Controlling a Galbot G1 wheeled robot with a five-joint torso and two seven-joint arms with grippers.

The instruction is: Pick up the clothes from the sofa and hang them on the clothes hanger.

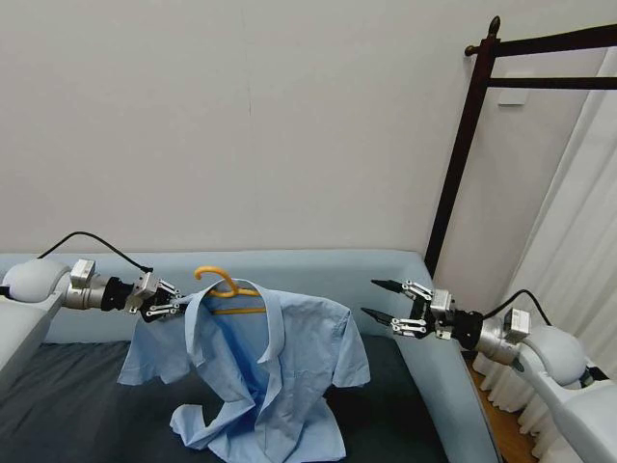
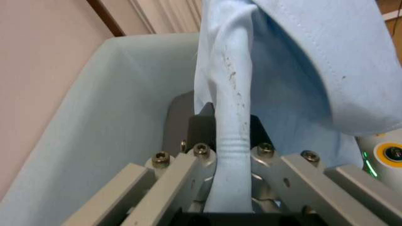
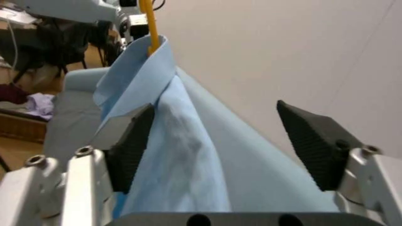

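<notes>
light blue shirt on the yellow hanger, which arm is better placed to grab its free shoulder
Probably the right: the right gripper is open, empty and aimed at the free shoulder of the light blue shirt, while the left gripper is shut on the other one.

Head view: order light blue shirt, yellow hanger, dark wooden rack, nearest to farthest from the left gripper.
1. Light blue shirt, clamped in the left gripper.
2. Yellow hanger, inside the collar.
3. Dark wooden rack, far right.

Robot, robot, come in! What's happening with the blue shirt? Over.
Left gripper shut on blue shirt on yellow hanger. Right gripper open, short of it. Rack to the right.
</notes>
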